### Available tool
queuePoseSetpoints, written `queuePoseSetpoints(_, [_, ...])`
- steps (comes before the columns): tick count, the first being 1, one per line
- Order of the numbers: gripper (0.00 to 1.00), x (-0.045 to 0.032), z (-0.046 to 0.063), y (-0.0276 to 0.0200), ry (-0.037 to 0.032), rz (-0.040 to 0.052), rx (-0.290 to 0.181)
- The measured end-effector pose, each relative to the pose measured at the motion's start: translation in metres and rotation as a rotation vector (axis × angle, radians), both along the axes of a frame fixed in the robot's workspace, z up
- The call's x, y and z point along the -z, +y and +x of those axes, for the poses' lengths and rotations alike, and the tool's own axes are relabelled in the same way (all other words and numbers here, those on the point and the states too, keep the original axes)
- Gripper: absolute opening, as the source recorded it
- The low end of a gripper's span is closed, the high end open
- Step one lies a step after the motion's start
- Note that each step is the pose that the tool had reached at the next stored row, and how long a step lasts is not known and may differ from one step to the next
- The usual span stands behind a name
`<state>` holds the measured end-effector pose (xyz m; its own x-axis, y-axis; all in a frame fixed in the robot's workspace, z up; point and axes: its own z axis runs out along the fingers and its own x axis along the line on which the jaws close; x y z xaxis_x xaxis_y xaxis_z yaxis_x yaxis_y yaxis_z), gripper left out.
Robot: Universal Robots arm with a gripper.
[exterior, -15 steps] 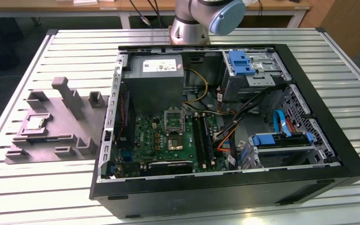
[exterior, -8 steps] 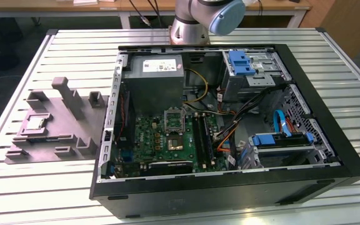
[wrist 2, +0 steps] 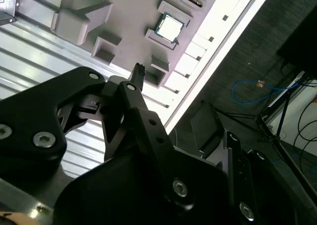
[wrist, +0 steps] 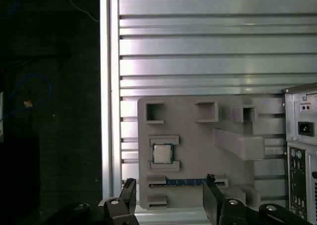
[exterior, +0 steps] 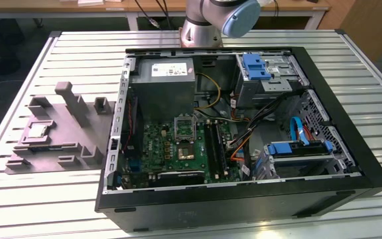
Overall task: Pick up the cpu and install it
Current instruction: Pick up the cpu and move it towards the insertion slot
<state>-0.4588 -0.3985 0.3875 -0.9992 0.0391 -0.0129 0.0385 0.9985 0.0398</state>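
The cpu (wrist: 161, 154) is a small silvery square chip lying flat in a recess of the grey plastic tray (wrist: 193, 145). It also shows on the tray in the second wrist view (wrist 2: 170, 28) and at the exterior view's left (exterior: 37, 130). My gripper (wrist: 170, 194) hangs well above the tray, open, with its two black fingers (wrist: 130, 191) spread wide and nothing between them. One fingertip (wrist 2: 138, 72) shows in the second wrist view, off to the side of the chip. The motherboard socket (exterior: 185, 150) sits inside the open computer case (exterior: 324, 124).
The tray carries several upright blocks (exterior: 70, 99) and a blue-green memory strip (wrist: 183, 182) close to the chip. The case's rear panel (wrist: 300, 150) stands beside the tray. Cables and drive cages (exterior: 297, 149) crowd the case. The slatted table's edge (wrist: 105, 111) runs near the tray.
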Motion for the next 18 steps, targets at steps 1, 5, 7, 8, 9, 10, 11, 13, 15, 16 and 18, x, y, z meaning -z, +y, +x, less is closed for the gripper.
queuePoseSetpoints(1, [0.64, 0.0003, 0.0, 0.0, 0.0005, 0.0, 0.0])
queuePoseSetpoints(5, [0.64, 0.005, 0.0, 0.0, 0.0007, 0.0, -0.001])
queuePoseSetpoints(7, [0.64, 0.0117, 0.0, 0.0, 0.0007, 0.0028, -0.001])
queuePoseSetpoints(8, [0.64, 0.0118, 0.0, 0.0, 0.0007, 0.0028, -0.001])
queuePoseSetpoints(9, [0.64, 0.012, 0.0, 0.0, 0.0008, 0.0028, -0.001])
queuePoseSetpoints(10, [0.64, 0.0124, 0.0, 0.0, 0.0005, 0.0029, -0.001])
queuePoseSetpoints(11, [0.64, 0.0127, 0.0, 0.0, 0.0006, 0.0029, -0.001])
queuePoseSetpoints(13, [0.64, 0.0137, 0.0, 0.0, 0.0007, 0.0028, -0.001])
queuePoseSetpoints(15, [0.64, 0.0151, 0.0, 0.0, 0.0006, 0.0029, -0.001])
queuePoseSetpoints(16, [0.64, 0.0157, 0.0, 0.0, 0.0007, 0.0029, -0.002])
queuePoseSetpoints(18, [0.64, 0.0174, 0.0, -0.0001, 0.0008, 0.0028, -0.007])
